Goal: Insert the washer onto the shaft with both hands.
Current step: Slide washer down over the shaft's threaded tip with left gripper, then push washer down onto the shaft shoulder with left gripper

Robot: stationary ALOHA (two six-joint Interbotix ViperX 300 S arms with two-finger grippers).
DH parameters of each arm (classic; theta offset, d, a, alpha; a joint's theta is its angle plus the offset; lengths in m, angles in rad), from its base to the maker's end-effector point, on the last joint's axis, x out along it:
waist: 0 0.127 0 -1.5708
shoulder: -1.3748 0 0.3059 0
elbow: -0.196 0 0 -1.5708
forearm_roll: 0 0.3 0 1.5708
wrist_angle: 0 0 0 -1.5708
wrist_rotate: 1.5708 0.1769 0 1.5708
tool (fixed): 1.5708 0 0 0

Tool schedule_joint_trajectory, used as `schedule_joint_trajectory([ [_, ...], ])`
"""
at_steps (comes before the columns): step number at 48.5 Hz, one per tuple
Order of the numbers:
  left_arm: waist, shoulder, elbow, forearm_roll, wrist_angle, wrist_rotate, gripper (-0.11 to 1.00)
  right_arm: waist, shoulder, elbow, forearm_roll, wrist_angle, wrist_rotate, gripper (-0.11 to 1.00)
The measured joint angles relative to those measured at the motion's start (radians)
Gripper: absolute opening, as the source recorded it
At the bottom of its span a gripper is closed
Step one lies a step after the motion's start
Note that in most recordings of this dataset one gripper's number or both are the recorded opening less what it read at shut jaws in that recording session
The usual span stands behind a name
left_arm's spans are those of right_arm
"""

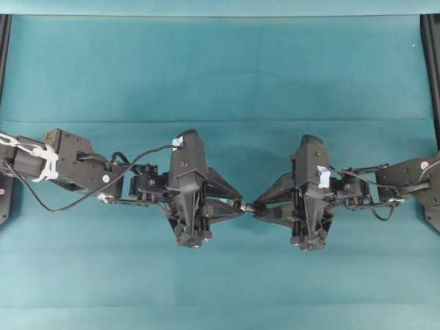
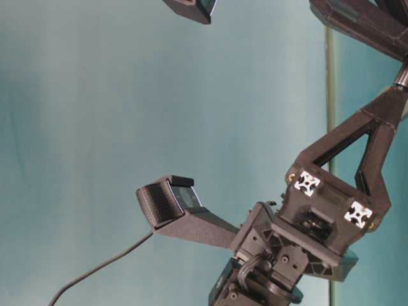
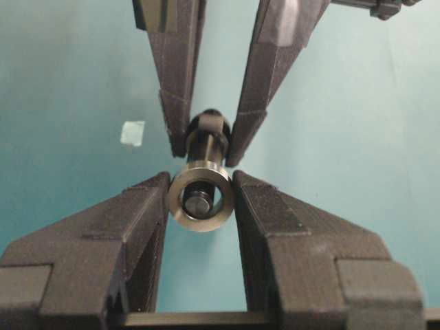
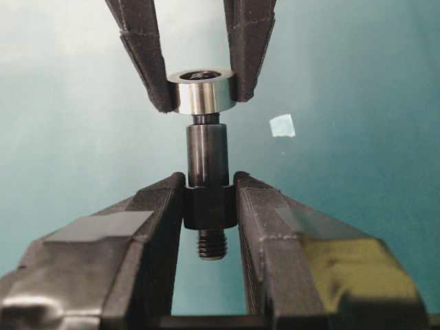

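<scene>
My left gripper (image 3: 201, 199) is shut on the washer (image 3: 201, 196), a thick silver ring with a dark hole. My right gripper (image 4: 209, 206) is shut on the thick collar of the shaft (image 4: 207, 185), a dark stepped rod with a threaded stub behind the collar. The two point tip to tip at the middle of the overhead view, left gripper (image 1: 240, 205) against right gripper (image 1: 256, 205). The shaft's thin end (image 3: 199, 204) shows inside the washer's hole, so the washer (image 4: 200, 91) sits over the tip of the shaft.
Teal cloth (image 1: 220, 69) covers the whole table. A pale blue tape scrap (image 3: 133, 133) lies on the cloth below the grippers, to one side. Black frame rails (image 1: 432, 62) stand at both side edges. The table-level view shows one arm's gripper and wrist camera, and parts of the other arm's at the top.
</scene>
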Motion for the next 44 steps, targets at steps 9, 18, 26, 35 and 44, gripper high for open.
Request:
schedule_joint_trajectory([
  [9, -0.002, 0.009, -0.017, 0.0, 0.0, 0.0, 0.33, -0.002, 0.002, 0.002, 0.0, 0.0, 0.0, 0.01],
  [18, -0.002, 0.02, -0.028, 0.0, 0.0, 0.0, 0.33, -0.002, 0.008, -0.002, 0.0, -0.003, 0.0, 0.01],
  [26, 0.0, 0.023, -0.029, 0.002, 0.0, 0.0, 0.33, -0.002, 0.014, -0.008, 0.0, -0.005, -0.002, 0.01],
  [35, -0.002, 0.034, -0.031, 0.002, 0.003, -0.002, 0.33, -0.002, 0.02, -0.009, 0.0, -0.005, 0.0, 0.01],
  [44, -0.002, 0.049, -0.048, 0.002, 0.011, -0.002, 0.33, 0.0, 0.021, -0.008, -0.002, -0.005, -0.002, 0.01],
])
